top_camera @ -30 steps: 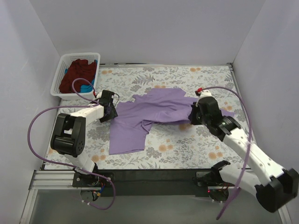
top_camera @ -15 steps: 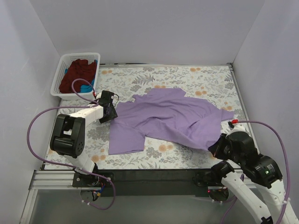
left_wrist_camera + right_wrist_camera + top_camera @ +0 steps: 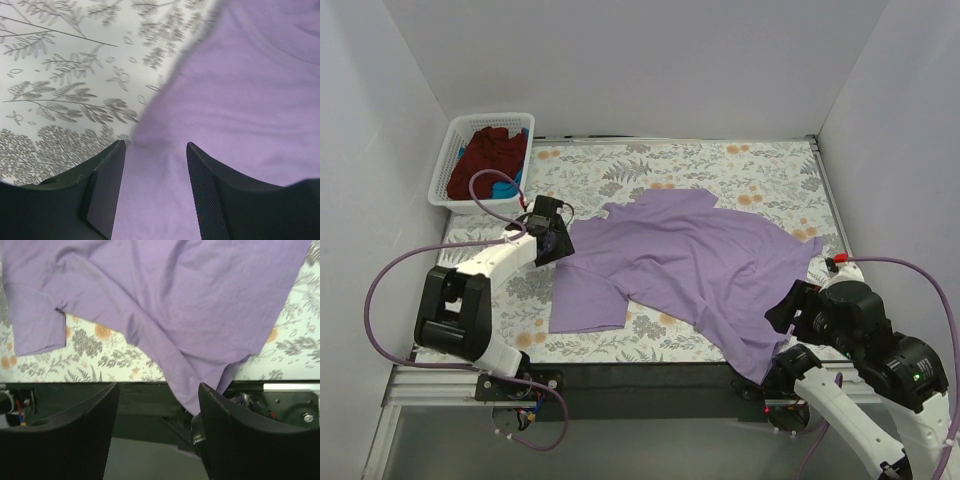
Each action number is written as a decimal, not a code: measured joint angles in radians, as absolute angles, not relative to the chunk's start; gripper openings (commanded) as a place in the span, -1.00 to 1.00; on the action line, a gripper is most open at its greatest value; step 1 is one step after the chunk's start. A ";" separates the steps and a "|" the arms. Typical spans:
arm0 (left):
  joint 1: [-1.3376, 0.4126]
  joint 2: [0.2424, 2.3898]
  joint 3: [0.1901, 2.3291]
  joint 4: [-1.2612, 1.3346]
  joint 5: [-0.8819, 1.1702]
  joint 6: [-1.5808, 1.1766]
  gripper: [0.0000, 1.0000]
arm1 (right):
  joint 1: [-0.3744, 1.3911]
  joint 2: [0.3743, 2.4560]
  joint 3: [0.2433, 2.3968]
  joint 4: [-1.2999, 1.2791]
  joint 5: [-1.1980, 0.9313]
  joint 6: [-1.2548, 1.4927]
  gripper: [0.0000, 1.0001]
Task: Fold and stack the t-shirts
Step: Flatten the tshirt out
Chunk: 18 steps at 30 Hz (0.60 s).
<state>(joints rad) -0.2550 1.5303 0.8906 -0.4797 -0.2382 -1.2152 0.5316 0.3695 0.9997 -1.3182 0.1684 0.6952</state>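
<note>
One lavender t-shirt (image 3: 690,265), rumpled, corner draped off the table (image 3: 760,170).
Left gripper (image 3: 556,243) low at its left edge, jaws apart; right gripper (image 3: 157,386) lifted beside that corner, apparently open.

Showing a lavender-purple t-shirt (image 3: 690,260) lying unfolded and wrinkled, spreading across the flowered table (image 3: 760,170), one short sleeve resting flat at the near left, one corner hanging over the table's near edge at right. Showing a maroon t-shirt (image 3: 485,158) and a blue t-shirt (image 3: 502,187) sitting bunched together inside the white basket (image 3: 441,172) at the far left corner.
</note>
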 measured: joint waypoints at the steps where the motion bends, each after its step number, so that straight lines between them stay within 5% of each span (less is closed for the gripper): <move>1: -0.274 1.502 0.892 -0.491 -0.231 -1.215 0.02 | 0.532 0.383 1.006 -1.312 0.189 0.686 0.42; 18: -0.461 1.662 0.969 -0.508 -0.130 -1.258 0.01 | 0.458 1.011 0.751 -0.614 0.230 0.406 0.49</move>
